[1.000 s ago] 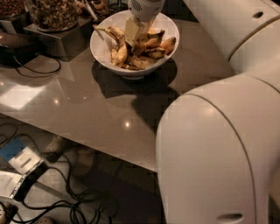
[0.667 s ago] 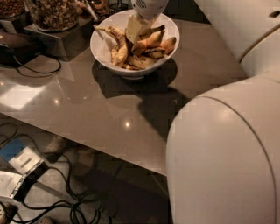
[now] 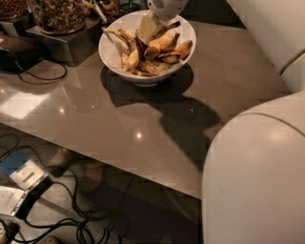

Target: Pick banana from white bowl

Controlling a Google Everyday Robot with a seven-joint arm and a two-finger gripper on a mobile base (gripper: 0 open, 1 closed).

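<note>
Status of task: the pick is appearing to be at the grasp stage, not completed; the gripper [image 3: 148, 28] is hanging at the top of the view with its pale tip reaching down among the bananas [image 3: 159, 47] in the white bowl [image 3: 112, 47], near the bowl's middle; the jaws are shut, most likely clamped on fruit, though the tip is merging with the pile. No banana is showing clear of the bowl; all the fruit is lying inside the rim, so, by judgement, lifting one banana out is remaining to be done. The bowl is sitting on the table [image 3: 119, 114] toward its far edge, just beside a glass jar of nuts [image 3: 59, 14]. Materials: the bowl is presenting as glossy white ceramic, round, with flaring sides narrowing to a small base; the bananas are looking small, curved, yellow with heavy brown mottling, probably soft and easily bruised; the table is showing a smooth grey-brown reflective top, throwing back light spots; the robot's body [image 3: 257, 176] is filling the lower right as a smooth, rounded white shell.
</note>
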